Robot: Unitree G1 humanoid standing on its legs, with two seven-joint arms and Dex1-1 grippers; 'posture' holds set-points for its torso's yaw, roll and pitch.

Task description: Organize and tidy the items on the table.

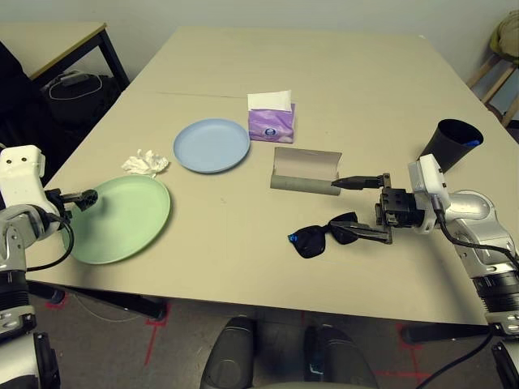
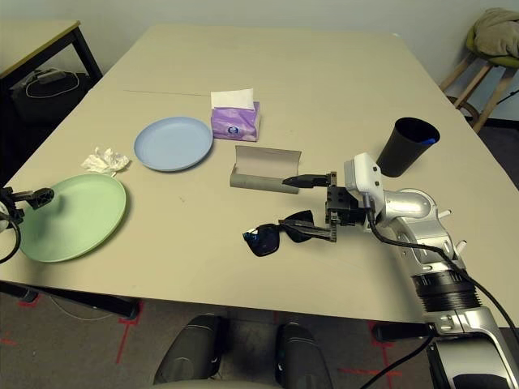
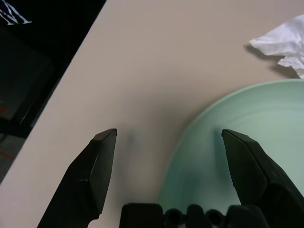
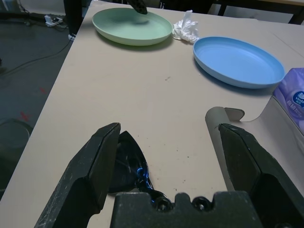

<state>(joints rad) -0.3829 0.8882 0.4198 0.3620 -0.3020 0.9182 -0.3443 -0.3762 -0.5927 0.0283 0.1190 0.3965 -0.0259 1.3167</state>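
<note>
My right tool (image 1: pixel 366 209) hangs wide open and empty over the desk (image 1: pixel 340 73), one finger over the sunglasses (image 1: pixel 324 236) and the other at the near end of the open case (image 1: pixel 306 171). The sunglasses lie just below and on the robot's side of that tool, long axis running across the desk, so I judge the right arm is the one placed to take them. My left tool (image 3: pixel 166 175), equally wide and empty, straddles the green plate's (image 1: pixel 122 217) outer rim.
</note>
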